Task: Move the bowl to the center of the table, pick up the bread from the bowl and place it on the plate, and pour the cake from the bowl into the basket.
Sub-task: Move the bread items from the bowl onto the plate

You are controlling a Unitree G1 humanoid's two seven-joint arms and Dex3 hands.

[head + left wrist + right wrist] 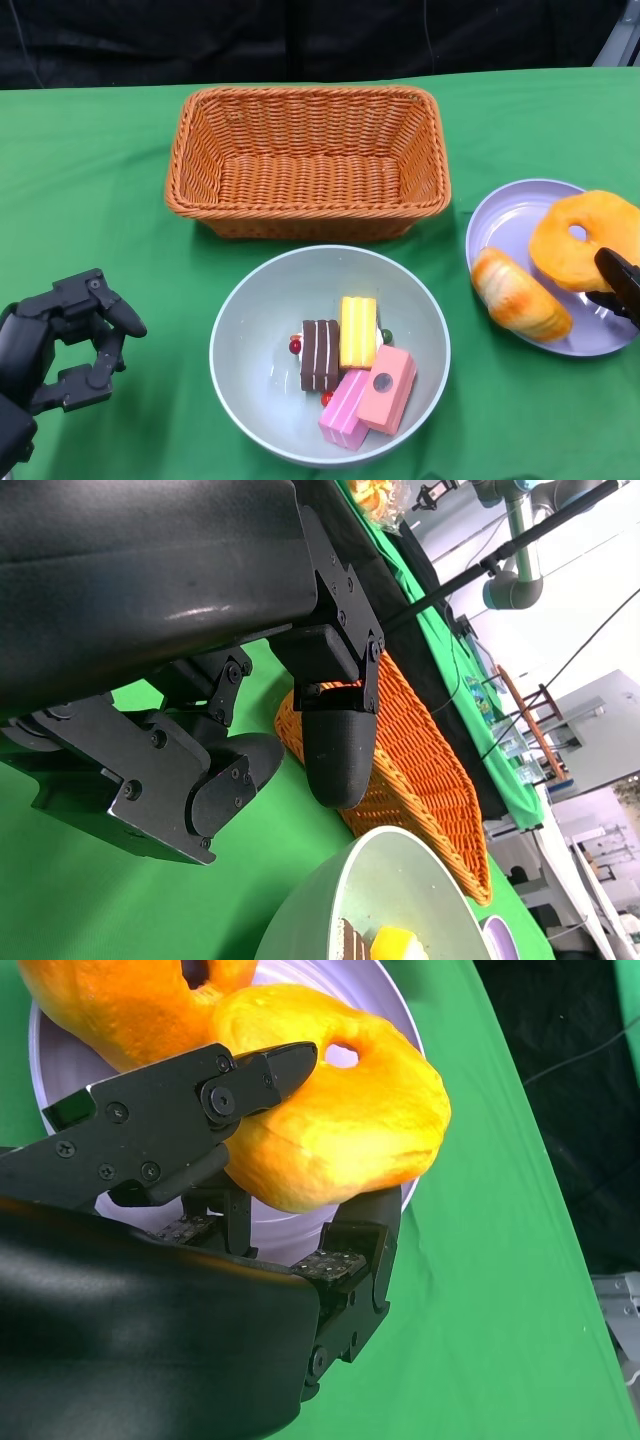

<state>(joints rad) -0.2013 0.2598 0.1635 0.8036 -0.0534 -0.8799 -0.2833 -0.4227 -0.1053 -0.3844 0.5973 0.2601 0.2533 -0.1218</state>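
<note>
The grey-green bowl point(232, 330) sits at the table's near middle, holding several cake pieces: brown point(320, 355), yellow point(358, 332), pink point(345, 408) and salmon point(387, 388). To its right, the lavender plate point(510, 215) carries an oval bread point(520, 295) and a ring-shaped bread point(560, 258). My right hand point(620, 283) is at the ring bread's near edge. In the right wrist view its fingers point(200, 1100) open around the ring bread point(340, 1130), which lies over the plate point(335, 982). My left hand point(70, 345) hovers left of the bowl, fingers apart, holding nothing.
An orange wicker basket point(190, 150) stands behind the bowl with nothing in it; the left wrist view shows the basket point(420, 770) beyond the bowl's rim point(400, 865). Green cloth covers the table, and a dark backdrop lies past its far edge.
</note>
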